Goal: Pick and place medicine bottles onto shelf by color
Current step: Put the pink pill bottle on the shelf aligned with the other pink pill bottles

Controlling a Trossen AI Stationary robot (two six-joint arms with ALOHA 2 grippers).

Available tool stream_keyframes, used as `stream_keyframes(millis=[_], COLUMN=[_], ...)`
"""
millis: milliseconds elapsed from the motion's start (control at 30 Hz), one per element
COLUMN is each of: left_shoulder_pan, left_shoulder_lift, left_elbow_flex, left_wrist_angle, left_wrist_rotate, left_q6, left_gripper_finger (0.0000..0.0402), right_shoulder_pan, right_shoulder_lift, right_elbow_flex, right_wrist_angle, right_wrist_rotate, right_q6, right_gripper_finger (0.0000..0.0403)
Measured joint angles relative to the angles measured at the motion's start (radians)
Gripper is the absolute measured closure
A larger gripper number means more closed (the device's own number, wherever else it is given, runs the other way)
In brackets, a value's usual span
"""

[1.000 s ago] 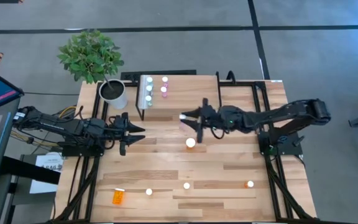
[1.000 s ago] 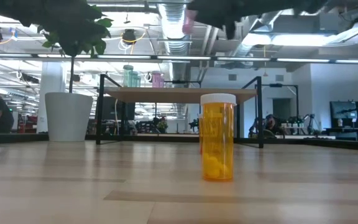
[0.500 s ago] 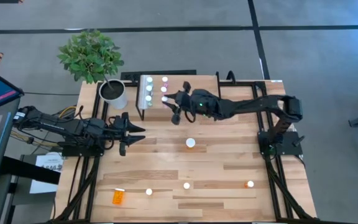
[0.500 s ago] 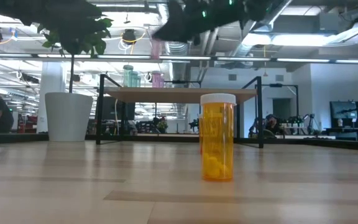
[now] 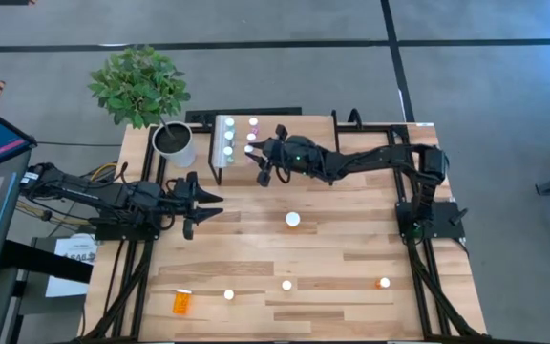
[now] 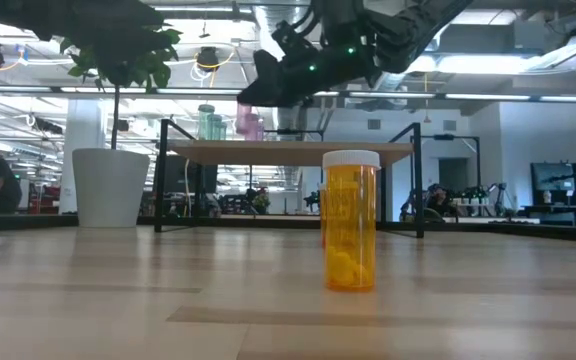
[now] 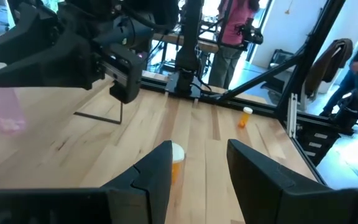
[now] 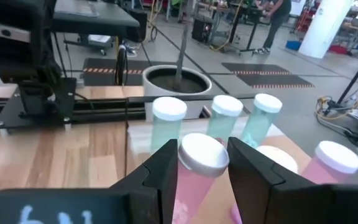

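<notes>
My right gripper is clamped on a pink bottle, white cap up between the fingers, and it has just swung from mid-table across to the shelf at the far side. A sec ago it was over the board's centre, w/ the bottle lifted clear; now it hangs at the shelf's near edge, right by the pink row. Means the carry is basically done; only the set-down is left, imo. Shelf holds teal bottles on the side nearer the plant pot, pinks next to them, so colour grouping is on track. My left gripper hasn't moved, waiting high over the table, fingers apart, holding nothing. Still to sort: orange bottle mid-table, plus others along the near edge, one big orange lying on its side.
</notes>
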Motion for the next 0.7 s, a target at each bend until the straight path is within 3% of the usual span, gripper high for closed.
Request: stream_keyframes(millis=[700], left_shoulder_pan=[0.000], left_shoulder_lift=[0.000], left_elbow_flex=[0.000], left_wrist_angle=[0.010], left_wrist_rotate=[-0.007], left_q6=[0.004], left_gripper_finger=[0.0260], right_shoulder_pan=[-0.022], right_shoulder_lift=[-0.001], right_elbow_flex=[0.000], right_wrist_angle=[-0.060], right_wrist_rotate=[0.002], right_q6=[0.002], right_gripper_finger=[0.0252])
